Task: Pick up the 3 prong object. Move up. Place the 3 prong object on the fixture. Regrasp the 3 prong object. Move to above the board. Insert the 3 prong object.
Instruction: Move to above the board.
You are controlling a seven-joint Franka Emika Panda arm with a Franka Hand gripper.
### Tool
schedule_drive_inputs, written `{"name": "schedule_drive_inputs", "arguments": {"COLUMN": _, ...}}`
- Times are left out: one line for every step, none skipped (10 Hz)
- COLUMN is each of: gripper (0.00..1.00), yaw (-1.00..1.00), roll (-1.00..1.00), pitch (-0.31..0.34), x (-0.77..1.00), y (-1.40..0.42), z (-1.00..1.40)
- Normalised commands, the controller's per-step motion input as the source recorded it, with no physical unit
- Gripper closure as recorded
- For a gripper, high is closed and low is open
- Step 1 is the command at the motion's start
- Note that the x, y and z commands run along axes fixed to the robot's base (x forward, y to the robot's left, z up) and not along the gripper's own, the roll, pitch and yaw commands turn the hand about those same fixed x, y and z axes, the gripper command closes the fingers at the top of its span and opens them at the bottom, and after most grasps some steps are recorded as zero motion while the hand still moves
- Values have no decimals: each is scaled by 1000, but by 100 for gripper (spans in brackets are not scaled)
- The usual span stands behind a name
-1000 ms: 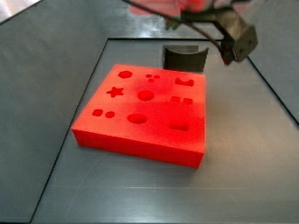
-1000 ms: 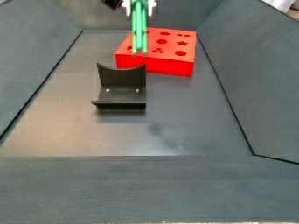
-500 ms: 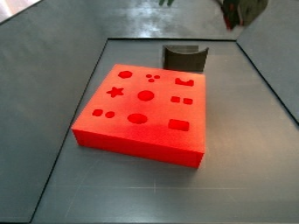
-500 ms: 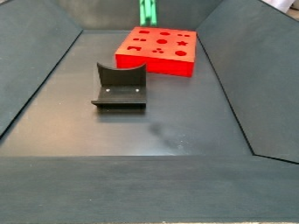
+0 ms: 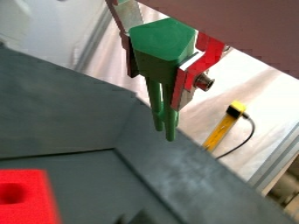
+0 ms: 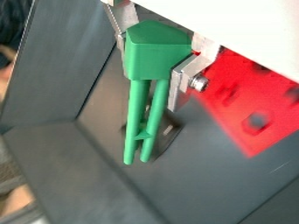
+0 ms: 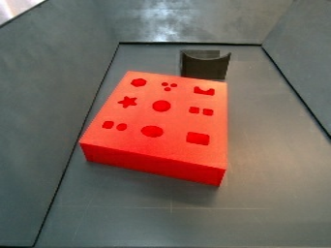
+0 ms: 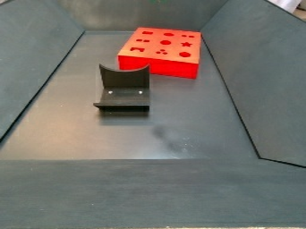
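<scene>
Between the gripper (image 6: pixel 158 66) jaws, unlabelled 3 prong object (image 6: pixel 142 96).

Both side views look down from opposite ends, sharing the board (image 7: pixel 162 121) and fixture (image 8: pixel 123 87); both wrist views hug the pincer (image 5: pixel 162 61).

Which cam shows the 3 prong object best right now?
A wrist view: the 3 prong object shows whole, prongs down, clamped in the gripper. Another wrist view shows it too. Both side views show neither.
</scene>
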Motion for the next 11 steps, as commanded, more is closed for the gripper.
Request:
{"name": "schedule_drive_inputs", "arguments": {"gripper": 100, "yaw": -69, "roll": -1000, "pitch": 6, "x": -371, "y": -1000, "z": 618}}
{"name": "schedule_drive_inputs", "arguments": {"gripper": 100, "yaw": -69, "roll": -1000, "pitch": 8, "x": -366, "y": -1000, "z": 596}}
{"name": "schedule_drive_inputs", "arguments": {"gripper": 100, "yaw": -70, "roll": -1000, "pitch": 14, "x": -321, "y": -873, "z": 510}}
{"name": "schedule_drive_inputs", "arguments": {"gripper": 100, "yaw": -68, "roll": -1000, "pitch": 24, "x": -166, "y": -457, "z": 288}}
{"name": "schedule_drive_inputs", "arguments": {"gripper": 100, "yaw": -66, "roll": -1000, "pitch": 31, "x": -70, "y": -210, "z": 142}}
{"name": "schedule_drive_inputs", "arguments": {"gripper": 100, "yaw": -61, "roll": -1000, "pitch": 24, "x": -66, "y": -81, "z": 62}}
{"name": "schedule_drive_inputs", "arguments": {"gripper": 100, "yaw": -59, "roll": -1000, "pitch": 11, "x": -92, "y": -31, "z": 49}}
{"name": "schedule_drive_inputs", "arguments": {"gripper": 100, "yaw": -53, "roll": -1000, "pitch": -8, "x": -93, "y": 15, "z": 23}}
{"name": "schedule_drive_inputs", "arguments": {"gripper": 100, "yaw": -48, "roll": -1000, "pitch": -24, "x": -84, "y": 32, "z": 9}}
{"name": "schedule_drive_inputs", "arguments": {"gripper": 100, "yaw": -33, "roll": -810, "pitch": -32, "x": -70, "y": 33, "z": 6}}
{"name": "schedule_drive_inputs", "arguments": {"gripper": 100, "yaw": -26, "roll": -591, "pitch": -32, "x": -57, "y": 28, "z": -3}}
